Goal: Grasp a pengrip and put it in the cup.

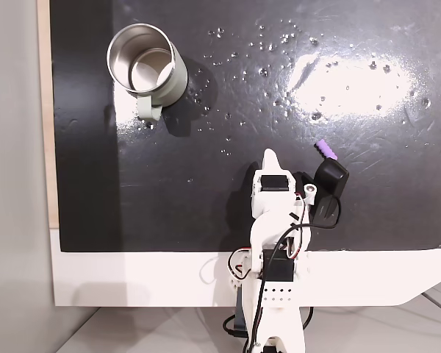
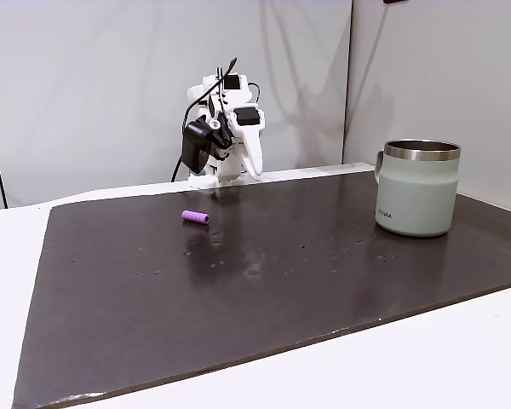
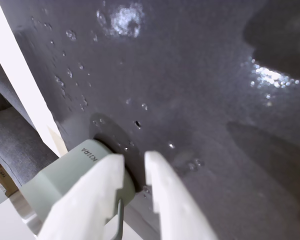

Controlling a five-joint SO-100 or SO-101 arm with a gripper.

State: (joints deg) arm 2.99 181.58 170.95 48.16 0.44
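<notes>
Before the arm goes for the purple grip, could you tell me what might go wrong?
The pengrip is tiny and round, lying on its side on the slick mat, so it may roll away from the closing fingers. The gripper points toward the cup, with the pengrip close to one side, so the reach needs only a small shift.

The pengrip [image 1: 325,150] is a tiny purple tube with little ridges. It lies on its side on the dark mat [image 1: 279,220], and nothing is touching it. In both fixed views it is far away from the cup.

The cup [image 1: 148,68] is a round metal mug, pale grey-green outside and shiny inside. It stands upright near one corner of the mat. It has a small handle [image 1: 150,110]. It looks empty, though glare hides part of the bottom.
</notes>
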